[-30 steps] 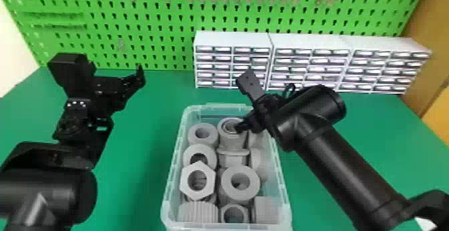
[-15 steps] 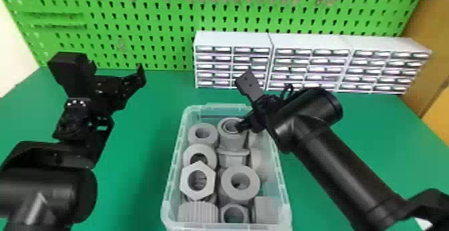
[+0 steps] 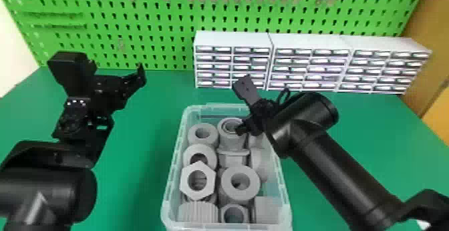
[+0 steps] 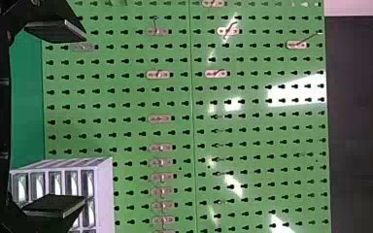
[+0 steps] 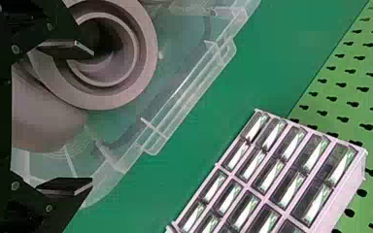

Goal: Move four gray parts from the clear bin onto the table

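Note:
My right gripper (image 3: 241,113) is at the far end of the clear bin (image 3: 285,193), one finger over the opening of a round gray part (image 3: 226,142). In the right wrist view my right gripper (image 5: 90,116) is open, its upper finger at the hollow of that gray part (image 5: 148,53), the other near the rim of the bin (image 5: 184,92). Several more parts fill the bin, including a hexagonal gray nut (image 3: 185,180) and a gray ring (image 3: 253,190). Left of the bin, my left gripper (image 3: 142,76) is held above the table; in the left wrist view the left gripper (image 4: 82,119) stands open.
The green table (image 3: 140,180) surrounds the bin. White drawer cabinets (image 3: 234,40) stand behind it at the back right, in front of a green pegboard (image 3: 160,23). The right forearm (image 3: 347,173) crosses over the table right of the bin.
The right gripper and its arm have shifted very slightly left. The left arm and the gray parts look unchanged.

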{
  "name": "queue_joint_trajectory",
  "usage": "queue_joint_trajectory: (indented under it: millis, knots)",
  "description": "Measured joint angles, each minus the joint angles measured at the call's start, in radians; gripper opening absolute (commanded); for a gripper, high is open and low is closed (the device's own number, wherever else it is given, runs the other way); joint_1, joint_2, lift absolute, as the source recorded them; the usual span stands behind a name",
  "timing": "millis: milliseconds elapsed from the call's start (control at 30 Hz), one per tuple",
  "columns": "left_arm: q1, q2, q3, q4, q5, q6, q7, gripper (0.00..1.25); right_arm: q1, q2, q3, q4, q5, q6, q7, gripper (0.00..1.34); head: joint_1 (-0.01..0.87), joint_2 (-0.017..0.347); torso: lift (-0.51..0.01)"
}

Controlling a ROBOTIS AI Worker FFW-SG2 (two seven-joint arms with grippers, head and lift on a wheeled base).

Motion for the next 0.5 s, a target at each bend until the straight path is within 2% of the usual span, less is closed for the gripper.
queue_joint_trajectory:
  millis: [500]
  knots:
    - [-0.001,0.002,0.0,0.002,0.0,0.0,-0.001,1.14,-0.005,0.0,0.023,0.036,-0.034,-0.03,-0.005,1.0,0.687,0.026,-0.05]
